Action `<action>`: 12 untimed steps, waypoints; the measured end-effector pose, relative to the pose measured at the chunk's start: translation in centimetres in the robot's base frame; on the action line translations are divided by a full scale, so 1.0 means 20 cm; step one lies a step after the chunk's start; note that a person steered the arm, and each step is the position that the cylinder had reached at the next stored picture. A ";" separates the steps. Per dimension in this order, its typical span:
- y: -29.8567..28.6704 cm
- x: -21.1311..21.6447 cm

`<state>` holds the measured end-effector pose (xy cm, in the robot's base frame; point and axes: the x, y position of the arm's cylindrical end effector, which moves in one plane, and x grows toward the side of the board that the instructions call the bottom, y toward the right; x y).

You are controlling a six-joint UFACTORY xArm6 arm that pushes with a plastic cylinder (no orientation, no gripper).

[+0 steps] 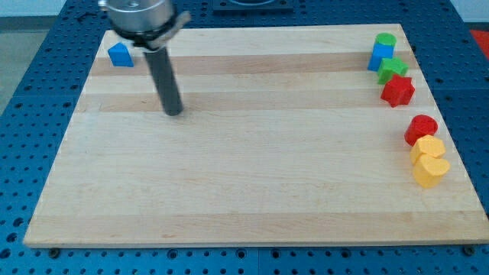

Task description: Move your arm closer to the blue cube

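Board (252, 191): wooden, holds eight blocks; no containers on it. My tip (174, 113): bare rod, no fingers to open or close, resting on the board at 4 o'clock from the blue triangle (120, 54), apart from it. Blue cube (381, 56): far right edge, touching green cylinder (386, 40) at 12 and green star (393, 69) at 5. Below: red star (398, 91), red cylinder (421, 129), yellow block (428, 147), yellow heart (431, 171).

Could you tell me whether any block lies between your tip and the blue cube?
No. My tip sits toward the view's left, and the blue cube is at the far right beside the green blocks; only bare board lies between.
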<state>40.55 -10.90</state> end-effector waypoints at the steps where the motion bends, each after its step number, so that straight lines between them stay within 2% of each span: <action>1: 0.36 0.00; 3: 0.82 0.00; 7: 0.91 -0.45; 9: 1.28 -0.51; 11: 1.39 -0.53; 12: 1.48 -0.68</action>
